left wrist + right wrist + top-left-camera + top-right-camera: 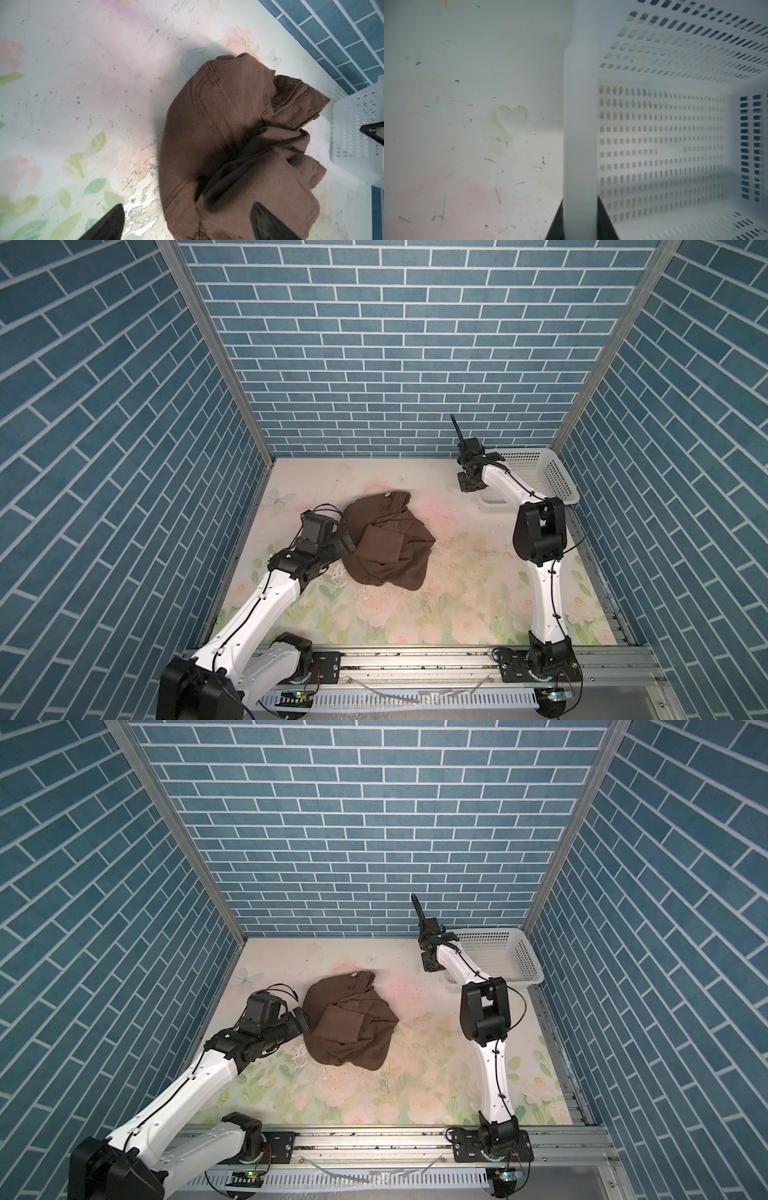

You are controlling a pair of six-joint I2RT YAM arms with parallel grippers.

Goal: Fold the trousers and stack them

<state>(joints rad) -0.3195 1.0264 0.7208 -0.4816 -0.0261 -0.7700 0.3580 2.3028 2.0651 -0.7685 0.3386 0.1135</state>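
My left gripper (187, 222) had jaws wide apart, crumpled trousers (228, 135) lying right at its tips. My right gripper (580, 220), well apart from them, was clamped on basket (580, 104) rim.

Lab robot cell, blue brick-print walls (374, 344), aluminium mounting rail (415, 660) (floral tabletop (415, 614))

top views overhead, left wrist close over trousers (218, 124).

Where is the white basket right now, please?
In both top views the white basket sits in the far right corner, its rim pinched by the right hand, right of the trousers.
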